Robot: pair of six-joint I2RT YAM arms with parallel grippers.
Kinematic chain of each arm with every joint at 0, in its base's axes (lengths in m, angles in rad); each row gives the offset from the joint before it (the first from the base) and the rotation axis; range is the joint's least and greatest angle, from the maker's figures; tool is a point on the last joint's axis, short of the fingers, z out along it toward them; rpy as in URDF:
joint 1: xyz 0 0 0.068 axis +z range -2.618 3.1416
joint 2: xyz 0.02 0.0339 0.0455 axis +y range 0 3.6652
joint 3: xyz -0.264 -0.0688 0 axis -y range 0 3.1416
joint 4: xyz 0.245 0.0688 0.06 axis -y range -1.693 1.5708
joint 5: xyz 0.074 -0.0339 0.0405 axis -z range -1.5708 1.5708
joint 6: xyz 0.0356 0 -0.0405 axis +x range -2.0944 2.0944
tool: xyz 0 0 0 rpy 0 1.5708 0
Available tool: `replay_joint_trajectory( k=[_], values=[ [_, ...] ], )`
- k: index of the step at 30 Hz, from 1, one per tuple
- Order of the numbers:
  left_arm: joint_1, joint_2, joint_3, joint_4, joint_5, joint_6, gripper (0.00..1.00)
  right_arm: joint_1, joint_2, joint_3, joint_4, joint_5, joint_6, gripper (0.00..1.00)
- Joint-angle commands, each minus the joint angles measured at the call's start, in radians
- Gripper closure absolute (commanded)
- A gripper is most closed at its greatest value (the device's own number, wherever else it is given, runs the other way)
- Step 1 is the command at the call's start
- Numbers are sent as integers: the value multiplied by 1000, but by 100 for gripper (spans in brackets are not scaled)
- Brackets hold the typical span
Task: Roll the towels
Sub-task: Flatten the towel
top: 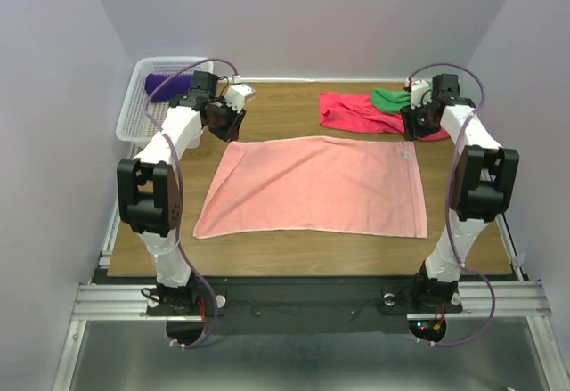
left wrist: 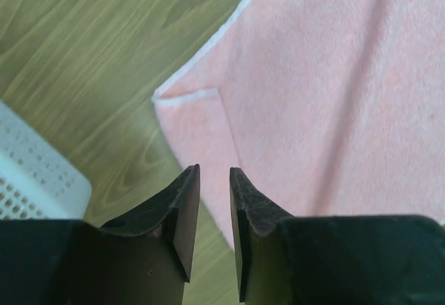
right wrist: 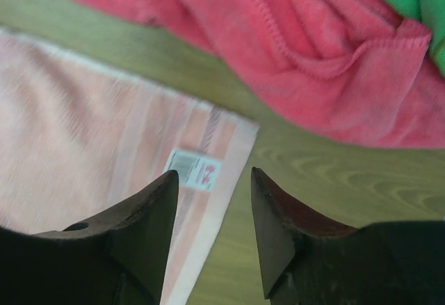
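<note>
The pink towel lies flat in the middle of the table. The left arm's jaws hang over its far left corner, slightly apart and empty. The right arm's jaws stand wider over the far right corner, also empty. The crimson towel and green towel lie crumpled far right. The purple towel, seemingly rolled, is in the basket.

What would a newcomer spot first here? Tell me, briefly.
The pink towel lies spread flat in the middle, with the left hand and right hand open above its far corners. At the far right, a crimson towel and green towel lie crumpled together. At the far left, a purple towel sits, apparently rolled, in the basket.
</note>
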Motion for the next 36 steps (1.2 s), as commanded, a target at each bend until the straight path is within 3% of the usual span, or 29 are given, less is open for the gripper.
replay_joint_trajectory(
  k=[1,3,4,7,16,21,36],
  values=[
    [-3,76,120,42,-18,-101,66,-9,85,123,81,74,83,49],
    [-3,97,141,29,-8,-89,66,-9,119,149,82,87,70,53],
    [-4,114,153,10,1,-81,66,-10,146,168,82,90,69,61],
    [-4,124,148,1,-2,-74,66,-18,171,160,81,81,78,69],
    [-4,125,131,13,-7,-71,65,-30,176,71,90,93,133,64],
    [-4,142,159,-56,48,-20,56,-40,212,107,98,114,139,60],
    [-6,145,156,-59,41,-11,53,-50,297,177,98,21,211,59]
  ],
)
